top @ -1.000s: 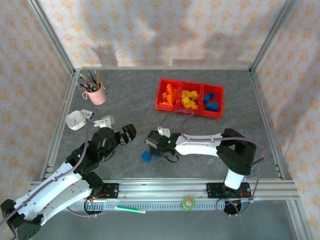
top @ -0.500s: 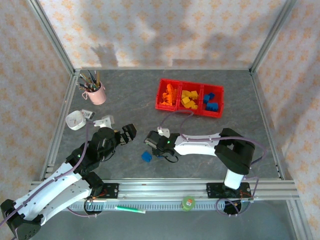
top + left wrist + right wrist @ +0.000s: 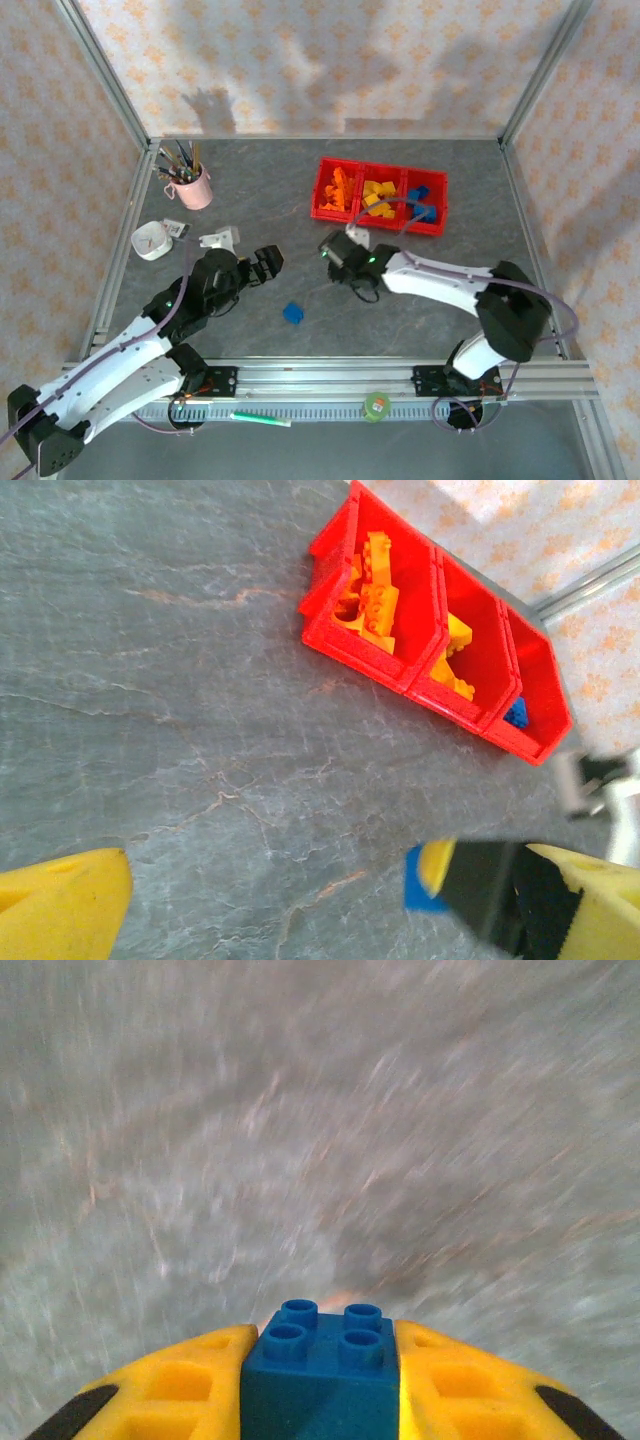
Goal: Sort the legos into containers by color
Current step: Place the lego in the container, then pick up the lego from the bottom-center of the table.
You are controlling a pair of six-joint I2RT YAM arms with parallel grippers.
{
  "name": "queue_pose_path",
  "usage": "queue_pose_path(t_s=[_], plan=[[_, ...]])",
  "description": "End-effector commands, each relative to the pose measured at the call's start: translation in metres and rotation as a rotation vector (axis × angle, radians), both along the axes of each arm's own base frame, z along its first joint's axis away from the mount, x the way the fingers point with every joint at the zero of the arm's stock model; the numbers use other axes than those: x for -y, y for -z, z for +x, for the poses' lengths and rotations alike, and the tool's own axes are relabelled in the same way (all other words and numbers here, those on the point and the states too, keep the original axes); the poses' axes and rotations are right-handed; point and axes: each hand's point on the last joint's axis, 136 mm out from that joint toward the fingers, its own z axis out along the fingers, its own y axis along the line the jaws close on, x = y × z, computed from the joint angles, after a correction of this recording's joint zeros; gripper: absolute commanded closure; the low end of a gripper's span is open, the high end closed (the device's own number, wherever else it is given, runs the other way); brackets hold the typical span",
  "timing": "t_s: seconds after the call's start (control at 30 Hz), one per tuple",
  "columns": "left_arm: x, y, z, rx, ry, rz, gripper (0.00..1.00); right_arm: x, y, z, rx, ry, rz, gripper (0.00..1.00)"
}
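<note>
My right gripper (image 3: 335,250) is shut on a blue lego (image 3: 325,1345), its four studs showing between the yellow fingers (image 3: 190,1385). It hovers over the grey table, short of the red containers (image 3: 375,223). The left bin holds orange legos (image 3: 338,188), the middle bin yellow ones (image 3: 377,195) and the right bin blue ones (image 3: 422,203). Another blue lego (image 3: 292,312) lies on the table near the front. My left gripper (image 3: 265,262) is open and holds nothing, just left of the right gripper. In the left wrist view the containers (image 3: 350,645) lie ahead, and the left gripper (image 3: 325,910) spans bare table.
A pink cup of pens (image 3: 190,185) stands at the back left. A white round object (image 3: 150,240) and a small white block (image 3: 215,240) lie beyond my left arm. A green pen (image 3: 260,418) and a green roll (image 3: 377,405) rest on the near rail.
My right gripper has shut on a blue lego, lifted it and moved back and right toward the containers. One blue lego stays on the table. My left gripper has shifted slightly to the right.
</note>
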Motion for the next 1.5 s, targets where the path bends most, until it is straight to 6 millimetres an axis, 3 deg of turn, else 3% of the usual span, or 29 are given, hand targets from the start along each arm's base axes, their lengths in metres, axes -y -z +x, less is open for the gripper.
queue_pose_path(t_s=[0.0, 0.07, 0.23, 0.47, 0.73, 0.87, 1.03, 1.17, 1.3, 1.47], plan=[[0.020, -0.023, 0.012, 0.057, 0.051, -0.068, 0.01, 0.053, -0.024, 0.029, 0.082, 0.086, -0.059, 0.68], [0.028, -0.022, 0.018, 0.055, 0.067, -0.079, 0.01, 0.080, -0.035, 0.052, 0.114, 0.148, -0.048, 0.68], [0.042, -0.026, 0.035, 0.067, 0.069, -0.088, 0.01, 0.126, -0.062, 0.106, 0.190, 0.254, -0.036, 0.66], [0.052, -0.034, 0.051, 0.092, 0.059, -0.102, 0.01, 0.162, -0.052, 0.178, 0.159, 0.320, -0.112, 0.64], [0.053, -0.033, 0.053, 0.089, 0.060, -0.097, 0.01, 0.208, -0.038, 0.223, 0.135, 0.420, -0.088, 0.64], [0.052, -0.034, 0.053, 0.093, 0.057, -0.091, 0.01, 0.222, -0.028, 0.233, 0.112, 0.439, -0.096, 0.63], [0.053, -0.035, 0.054, 0.096, 0.059, -0.093, 0.01, 0.218, -0.018, 0.242, 0.086, 0.401, -0.092, 0.51], [0.054, -0.042, 0.053, 0.107, 0.068, -0.095, 0.01, 0.215, -0.034, 0.241, 0.107, 0.391, -0.074, 0.42], [0.047, -0.045, 0.049, 0.117, 0.054, -0.088, 0.01, 0.197, -0.058, 0.224, 0.145, 0.338, -0.054, 0.37], [0.033, -0.046, 0.040, 0.120, 0.024, -0.074, 0.01, 0.150, -0.068, 0.182, 0.164, 0.224, -0.025, 0.33]])
